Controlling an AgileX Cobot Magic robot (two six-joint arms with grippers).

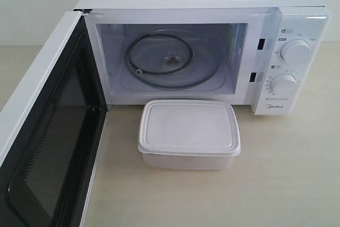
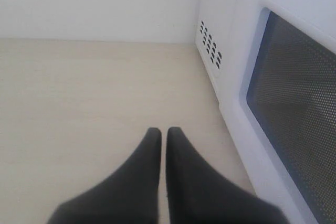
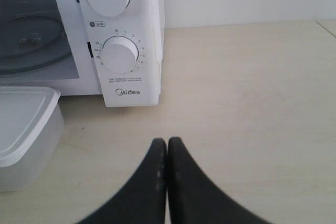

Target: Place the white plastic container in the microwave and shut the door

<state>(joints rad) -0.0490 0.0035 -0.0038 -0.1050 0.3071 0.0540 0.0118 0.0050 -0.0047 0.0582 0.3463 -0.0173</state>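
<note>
The white plastic container (image 1: pixel 189 134) sits lidded on the table just in front of the open microwave (image 1: pixel 202 3). The glass turntable (image 1: pixel 171 59) inside is bare. The door (image 1: pixel 45 131) stands swung out at the left, its black mesh inner face showing. Neither arm appears in the exterior view. My left gripper (image 2: pixel 164 130) is shut and empty above bare table, beside the door's outer face (image 2: pixel 294 108). My right gripper (image 3: pixel 167 141) is shut and empty, in front of the dial panel (image 3: pixel 119 53), with the container (image 3: pixel 23 135) off to one side.
A light wooden table (image 1: pixel 287 184) carries everything, with a pale wall behind. Two round dials (image 1: pixel 294 51) sit on the microwave's right panel. Vent holes (image 2: pixel 210 48) mark the microwave's side next to the door.
</note>
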